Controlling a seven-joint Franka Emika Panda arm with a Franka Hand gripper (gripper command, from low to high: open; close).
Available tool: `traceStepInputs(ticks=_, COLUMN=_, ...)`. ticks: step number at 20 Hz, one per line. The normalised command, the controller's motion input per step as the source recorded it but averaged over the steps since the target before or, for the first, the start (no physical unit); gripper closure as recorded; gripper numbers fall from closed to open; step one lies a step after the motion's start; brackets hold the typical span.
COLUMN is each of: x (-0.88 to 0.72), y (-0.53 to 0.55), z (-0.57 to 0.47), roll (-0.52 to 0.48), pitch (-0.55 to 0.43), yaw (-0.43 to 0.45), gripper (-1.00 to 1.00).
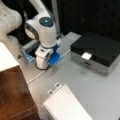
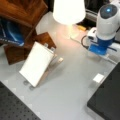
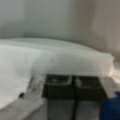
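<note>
On the grey table [image 1: 82, 82], you see, left to right:
Notebook: white spiral-bound pad [image 1: 66, 106], near the bottom edge.
Gripper [image 3: 72, 86]: low by the robot's base; its black fingers [image 3: 58, 86] look pressed together, gripping nothing.
Box: black-lidded metal case [image 1: 96, 51], right of the arm.

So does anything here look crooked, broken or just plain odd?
One thing stands out: the white notebook leans tilted on a stand beside the wooden shelf rather than lying flat. The pincer sits low against a white surface. Nothing looks spilled or damaged on the grey table.
</note>
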Motion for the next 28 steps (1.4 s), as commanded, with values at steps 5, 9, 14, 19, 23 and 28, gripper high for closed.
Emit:
traceStepInputs(ticks=5, x=-1.00, y=-0.14, z=-0.57, roll=0.018, pitch=-0.623, yaw=-0.003, gripper=1.00)
traceStepInputs(ticks=9, x=-1.00, y=-0.19, z=-0.52, roll=0.028, pitch=-0.582, yaw=0.005, gripper=1.00)
traceStepInputs(ticks=14, x=-1.00, y=-0.21, z=-0.46, roll=0.037, pitch=-0.552, yaw=0.012, gripper=1.00)
traceStepInputs(ticks=19, x=-1.00, y=-0.21, z=-0.40, roll=0.049, pitch=-0.525, yaw=0.029, gripper=1.00)
traceStepInputs(ticks=23, x=-0.92, y=-0.24, z=-0.33, roll=0.042, pitch=-0.516, yaw=0.051, gripper=1.00)
traceStepInputs(ticks=28, x=-0.87, y=-0.26, z=-0.29, roll=0.023, pitch=-0.500, yaw=0.075, gripper=1.00)
